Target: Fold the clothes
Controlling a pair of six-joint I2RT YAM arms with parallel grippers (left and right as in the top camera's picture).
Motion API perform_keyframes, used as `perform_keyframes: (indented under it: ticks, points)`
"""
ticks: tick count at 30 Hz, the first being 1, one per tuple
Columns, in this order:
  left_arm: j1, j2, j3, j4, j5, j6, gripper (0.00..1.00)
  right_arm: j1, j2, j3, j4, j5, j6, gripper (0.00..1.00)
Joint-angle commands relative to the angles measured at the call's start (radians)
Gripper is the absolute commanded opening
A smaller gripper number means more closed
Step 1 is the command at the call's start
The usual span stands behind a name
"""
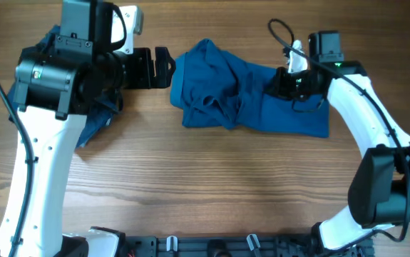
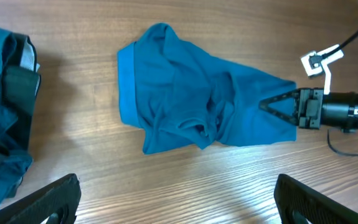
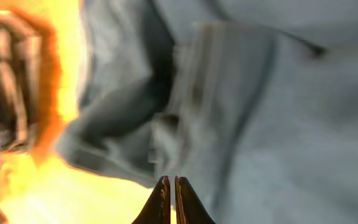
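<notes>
- Overhead has the blue shirt (image 1: 247,96) lying on the counter (image 1: 212,178) right between the two pincers, long axis running from one to the other.
- The bunched, rumpled end sits just ahead of the left pincer (image 1: 165,68); the flatter end spreads under and beyond the right pincer (image 2: 267,106).
- The left wrist view adds what overhead hides: its own fingers (image 2: 48,199) are spread wide, hanging clear above bare wood, nothing between them.
- That view also catches a pile of darker clothes (image 2: 1,124) off to one side of that pincer, well apart from the shirt.
- The right wrist view is blurred, but the fingertips (image 3: 166,193) are pressed together above the shirt's cloth.
- There's open counter on the near side of both pincers.
</notes>
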Motion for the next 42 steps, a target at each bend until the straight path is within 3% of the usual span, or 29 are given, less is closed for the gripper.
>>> perform_keyframes:
  ticks: [1, 5, 8, 12, 17, 20, 23, 25, 31, 42]
  points:
    - [-0.001, 0.008, -0.064, -0.001, -0.008, -0.017, 1.00, 0.062, 0.070, -0.026, 0.023, 0.180, 0.129, 0.04]
    - [-0.001, 0.008, -0.150, 0.002, -0.009, -0.090, 1.00, 0.113, 0.161, -0.034, 0.136, 0.161, 0.228, 0.04]
    - [-0.001, 0.008, -0.256, 0.053, 0.000, -0.187, 1.00, 0.136, 0.183, -0.033, 0.375, -0.161, 0.146, 0.04]
    - [-0.002, 0.008, -0.401, 0.185, 0.042, -0.249, 1.00, 0.104, 0.113, -0.011, 0.496, -0.333, 0.111, 0.04]
    - [-0.002, 0.027, -0.594, 0.463, 0.085, -0.292, 1.00, 0.006, -0.068, -0.002, 0.441, -0.340, 0.081, 0.04]
    - [-0.002, 0.070, -0.699, 0.706, 0.075, -0.292, 1.00, -0.032, -0.162, -0.002, 0.336, -0.340, 0.017, 0.04]
    - [0.001, 0.175, -0.736, 0.865, 0.076, -0.291, 1.00, -0.035, -0.213, -0.002, 0.207, -0.332, -0.039, 0.04]
    - [0.019, 0.300, -0.735, 0.955, 0.162, -0.290, 1.00, -0.034, -0.228, -0.002, 0.097, -0.330, -0.103, 0.04]
    - [0.086, 0.468, -0.731, 1.092, 0.350, -0.287, 1.00, -0.034, -0.228, -0.002, -0.064, -0.260, -0.172, 0.04]
    - [0.056, 0.639, -0.732, 1.328, 0.649, -0.288, 1.00, -0.034, -0.228, -0.002, -0.092, -0.233, -0.173, 0.04]
